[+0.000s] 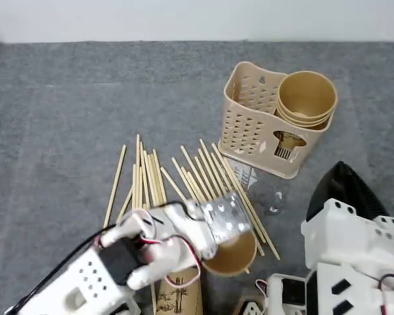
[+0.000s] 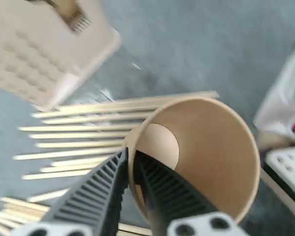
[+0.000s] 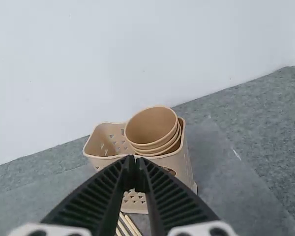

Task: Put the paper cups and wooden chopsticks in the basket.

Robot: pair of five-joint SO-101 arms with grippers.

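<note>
The left gripper (image 2: 131,164) pinches the thin wall of a tan paper cup (image 2: 206,147), one ribbed black finger inside the rim and one outside. The cup is tipped on its side, its round mouth open and its flat base visible within, close to the near edge of the tabletop (image 1: 65,118), which is covered in a grey, felt-like fabric. Slim, pale wooden chopsticks (image 1: 184,177) lie fanned out across the middle of the tabletop, mostly side by side, some crossing. The ones nearest the cup run under it. The basket (image 1: 249,118) is beige plastic with perforated walls and rounded corners, and stands toward the far right. A nested stack of paper cups (image 1: 307,97) fills its right compartment, their rims rising above the wall, and the other compartment is open. The far left corner of the tabletop is bare fabric. The right gripper (image 3: 133,164) is closed on nothing, raised and facing the basket.
</note>
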